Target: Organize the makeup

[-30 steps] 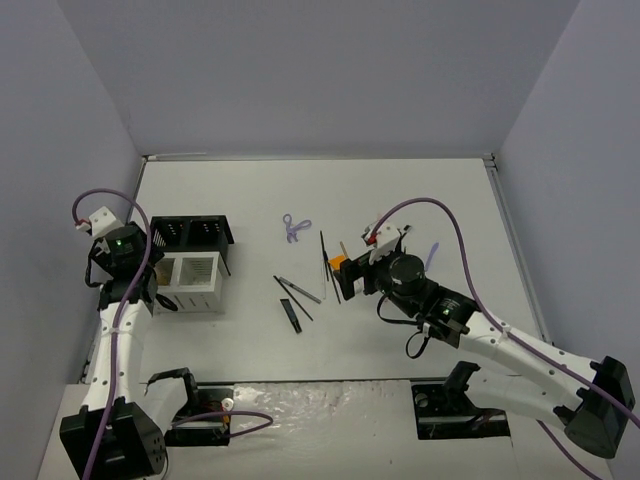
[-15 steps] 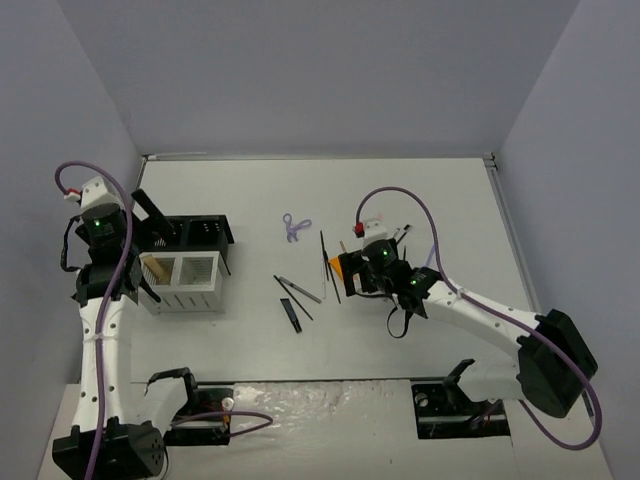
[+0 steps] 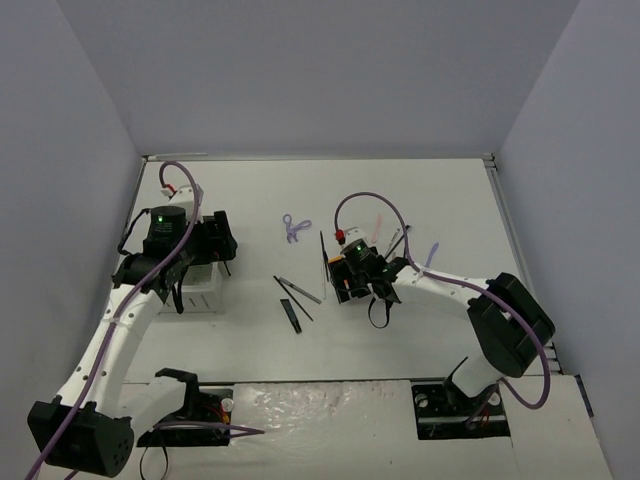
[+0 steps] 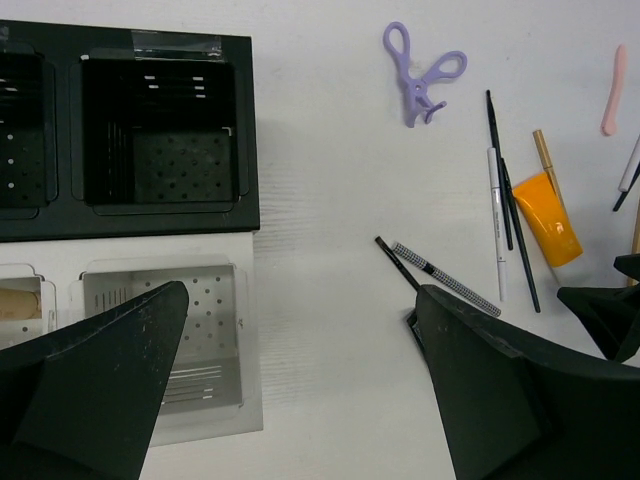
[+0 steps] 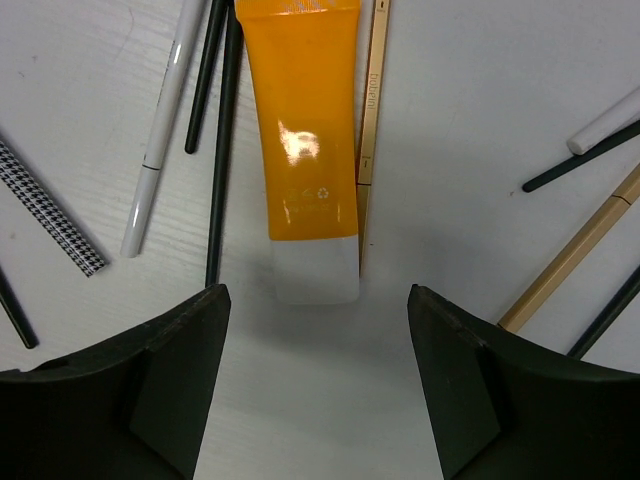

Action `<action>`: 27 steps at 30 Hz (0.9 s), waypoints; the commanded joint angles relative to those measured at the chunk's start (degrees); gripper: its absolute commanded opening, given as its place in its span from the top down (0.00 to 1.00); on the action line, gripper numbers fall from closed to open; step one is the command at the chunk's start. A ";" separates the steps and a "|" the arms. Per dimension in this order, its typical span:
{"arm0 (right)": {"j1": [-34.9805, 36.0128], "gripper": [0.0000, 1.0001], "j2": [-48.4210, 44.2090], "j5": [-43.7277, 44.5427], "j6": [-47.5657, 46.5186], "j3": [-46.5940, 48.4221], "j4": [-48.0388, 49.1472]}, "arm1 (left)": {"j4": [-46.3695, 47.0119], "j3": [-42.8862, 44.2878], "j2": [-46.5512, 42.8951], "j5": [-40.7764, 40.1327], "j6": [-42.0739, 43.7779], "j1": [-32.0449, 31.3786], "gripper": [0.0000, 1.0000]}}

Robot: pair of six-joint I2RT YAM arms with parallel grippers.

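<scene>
The makeup lies spread over the white table. An orange tube (image 5: 305,130) with a white cap points at my right gripper (image 5: 318,310), which is open, a finger standing on each side just short of the cap. A gold pencil (image 5: 368,130), a white pencil (image 5: 160,130) and black pencils (image 5: 222,140) lie beside the tube. My left gripper (image 4: 300,340) hangs open and empty above the right edge of the organizer (image 4: 160,200). A tan stick (image 4: 25,305) rests in a white compartment. The purple scissor-like tool (image 4: 420,75) lies further back.
A houndstooth pencil (image 4: 445,280) and a flat black item (image 3: 291,316) lie between the two arms. A pink tool (image 3: 378,225), a lilac tool (image 3: 432,250) and tan sticks (image 5: 575,255) lie to the right of the tube. Grey walls close in the table.
My left gripper opened, left a tan stick in the white compartment and swung right over the organizer. My right gripper moved down onto the orange tube, its jaws narrowing.
</scene>
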 commanded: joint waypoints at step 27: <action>2.10 0.49 7.43 6.36 -1.94 7.17 0.06 | 1.48 0.73 -0.16 1.75 -0.23 0.82 0.03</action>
